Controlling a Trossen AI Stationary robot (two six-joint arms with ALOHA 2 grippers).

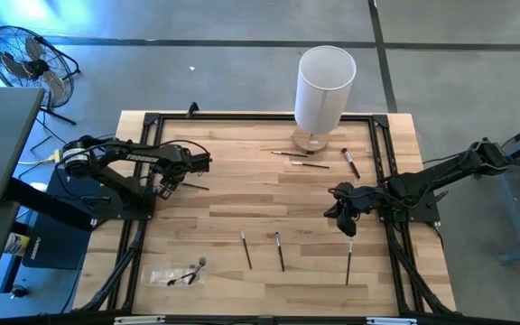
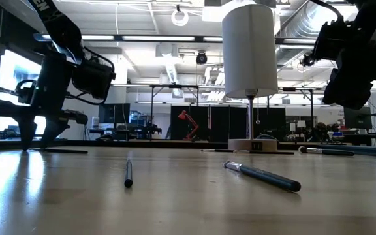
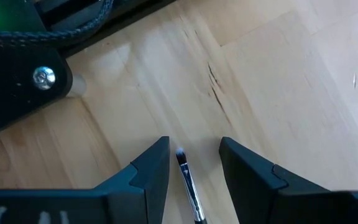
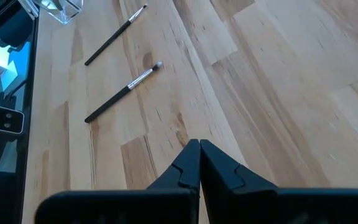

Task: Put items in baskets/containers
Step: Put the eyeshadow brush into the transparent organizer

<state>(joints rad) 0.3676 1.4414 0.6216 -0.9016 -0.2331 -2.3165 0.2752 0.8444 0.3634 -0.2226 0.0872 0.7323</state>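
Note:
Several thin dark brushes lie flat on the wooden table: three near the middle (image 1: 280,251), three by the far edge (image 1: 350,162). My left gripper (image 3: 193,162) is open and low over the table's left part (image 1: 163,187). Its fingers stand on either side of one brush (image 3: 188,183) without touching it, and the brush's pale tip shows between them. My right gripper (image 4: 199,163) is shut and empty, raised above the table's right part (image 1: 343,217). The clear tray (image 1: 179,273) sits near the near-left corner with something small and dark in it.
A tall white cylinder (image 1: 325,90) on a round wooden base stands at the far edge, and it is also seen in the low view (image 2: 249,49). A black frame (image 1: 382,153) runs along the table's sides. A fan (image 1: 25,59) stands off the far-left corner.

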